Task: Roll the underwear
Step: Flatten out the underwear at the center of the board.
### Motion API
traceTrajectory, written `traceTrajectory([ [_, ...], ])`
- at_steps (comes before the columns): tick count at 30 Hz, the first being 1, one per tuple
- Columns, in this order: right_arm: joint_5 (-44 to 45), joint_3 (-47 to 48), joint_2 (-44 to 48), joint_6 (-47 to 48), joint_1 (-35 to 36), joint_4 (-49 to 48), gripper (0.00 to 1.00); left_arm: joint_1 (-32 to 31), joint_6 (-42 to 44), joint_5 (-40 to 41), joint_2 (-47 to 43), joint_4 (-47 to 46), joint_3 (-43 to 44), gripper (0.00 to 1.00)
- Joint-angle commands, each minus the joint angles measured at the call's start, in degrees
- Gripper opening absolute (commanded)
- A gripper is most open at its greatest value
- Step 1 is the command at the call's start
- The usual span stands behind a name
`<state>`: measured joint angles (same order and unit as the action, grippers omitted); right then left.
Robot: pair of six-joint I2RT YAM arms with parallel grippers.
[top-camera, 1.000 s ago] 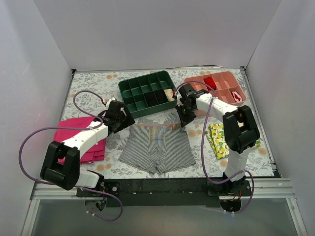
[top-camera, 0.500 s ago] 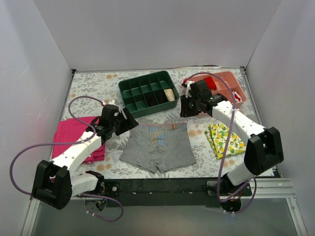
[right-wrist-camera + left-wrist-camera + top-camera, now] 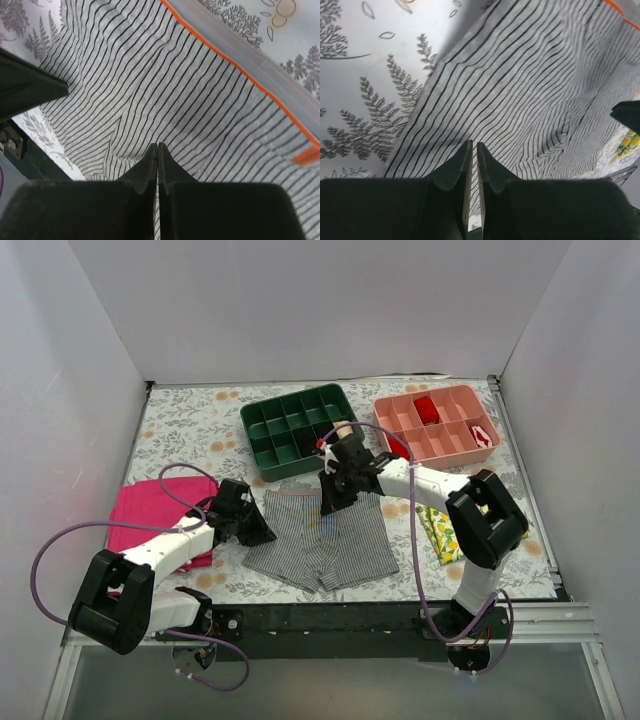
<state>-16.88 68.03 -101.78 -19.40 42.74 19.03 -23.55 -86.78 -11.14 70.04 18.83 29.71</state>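
Step in hand: first purchase on the cloth, roll not yet begun. The underwear (image 3: 325, 550) lies spread and mostly flat on the table (image 3: 190, 420), between the two arms and just near of the green tray (image 3: 290, 430); no turn of fabric is visible anywhere.

Left gripper (image 3: 473, 147): fingers almost together with only a thin slit between them, tips low over the striped fabric near the garment's left edge. Cannot tell whether cloth is nipped.

Right gripper (image 3: 158, 147): fingers fully together, tips on the stripes just below the waistband (image 3: 240, 65), about mid-width. Small creases run toward the tips, but a pinch is not confirmed.

Orientation: waistband toward the far side, leg openings toward the arm bases. The waist-to-leg line runs far to near, skewed a little. The longer span runs left to right, along the waistband.

Judgement on the next move: both grippers need a sure hold on one common edge, then must turn it over evenly across the width. An uneven pull will likely skew the roll or drag the soft fabric into a bunch.
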Motion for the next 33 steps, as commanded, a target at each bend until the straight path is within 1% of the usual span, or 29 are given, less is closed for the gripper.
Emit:
traceTrajectory([
  [1, 0.88, 5.27, -2.72, -1.43, 0.24, -5.22, 0.01, -0.27, -1.81, 1.64, -0.87, 2.26, -1.76, 0.07],
  [6, 1.68, 7.99, -7.11, -1.96, 0.76, -8.3, 0.01, -0.36, -1.99, 2.35, -1.66, 3.4, -2.38, 0.08],
  [10, 2.64, 10.63, -9.84, -2.31, 0.94, -8.04, 0.01, -0.27, -1.9, 2.35, -1.22, 3.58, -2.64, 0.08],
  [16, 5.1, 10.55, -12.13, -3.36, 2.52, -9.62, 0.01, -0.27, -1.81, 3.05, -0.61, 4.81, -2.47, 0.08],
  [22, 10.72, 9.05, -13.27, -3.81, 4.28, -12.43, 0.01, -0.27, -1.28, 3.49, -0.78, 5.87, -1.68, 0.09],
  [25, 16.07, 9.05, -14.15, -3.63, 4.63, -13.13, 0.01, -0.27, -0.84, 3.84, -0.34, 6.74, -1.24, 0.09],
  [28, 19.42, 9.14, -15.38, -3.46, 4.72, -13.93, 0.01, -0.27, -0.84, 4.28, -0.43, 7.27, -1.33, 0.09],
  [33, 22.59, 10.45, -17.31, -3.19, 4.72, -13.31, 0.01, -0.36, -1.9, 5.42, -0.78, 8.68, -1.33, 0.09],
])
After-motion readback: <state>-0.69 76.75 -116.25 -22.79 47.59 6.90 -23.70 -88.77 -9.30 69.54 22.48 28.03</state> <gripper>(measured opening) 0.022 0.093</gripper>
